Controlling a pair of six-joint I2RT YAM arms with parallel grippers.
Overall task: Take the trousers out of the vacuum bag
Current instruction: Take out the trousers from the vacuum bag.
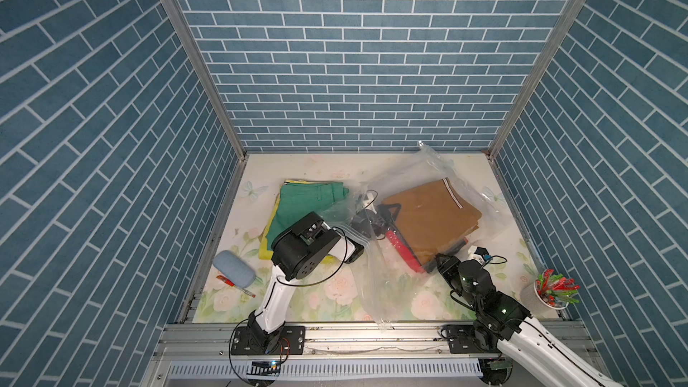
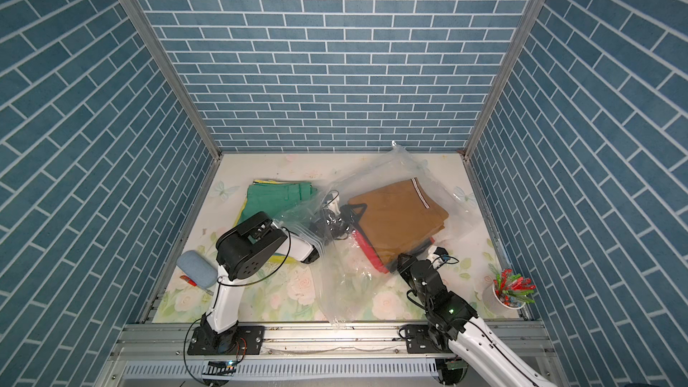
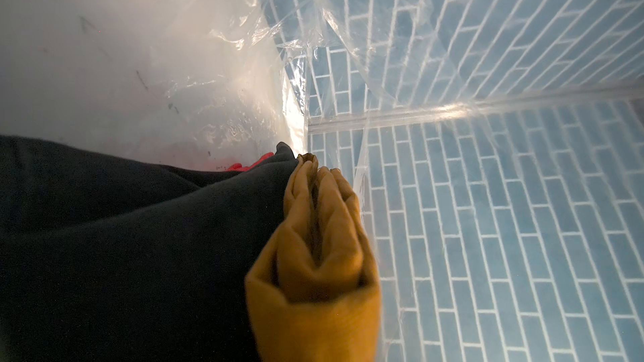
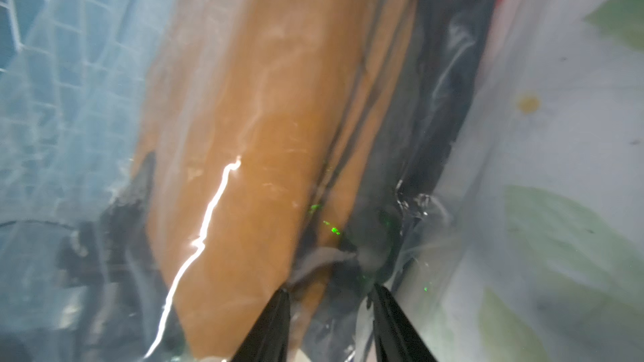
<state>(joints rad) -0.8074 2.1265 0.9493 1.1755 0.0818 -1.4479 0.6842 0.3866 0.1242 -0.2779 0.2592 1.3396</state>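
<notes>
Near edge: a loose flap of the vacuum bag (image 1: 372, 303) is draped toward the front of the tabletop (image 1: 335, 169). The right pincer (image 4: 331, 302) is set against the bag's near side, at the corner of the stack. Its jaws are seen apart with film and a cloth edge between them; whether anything is clamped cannot be told.

Mid: the mustard-brown trousers (image 1: 428, 214) are on top, with a black pair (image 3: 122, 238) and a red pair (image 1: 400, 251) under them, all still inside the bag. The left pincer (image 1: 389, 214) is placed in through the mouth and is closed. What is pinched cannot be seen, as cloth hides the jaws in the wrist view.

Far left: green trousers (image 1: 309, 202) over a yellow pair (image 1: 265, 251) are already out on the tabletop.

Step judged: extraction of the next pair. Only film should be pinned by the right pincer; if cloth is caught, the stack gets held back. The left pull is best taken low and straight out of the mouth, toward the green pile, one pair at a time. Bag drag is to be expected if the film isn't anchored.
</notes>
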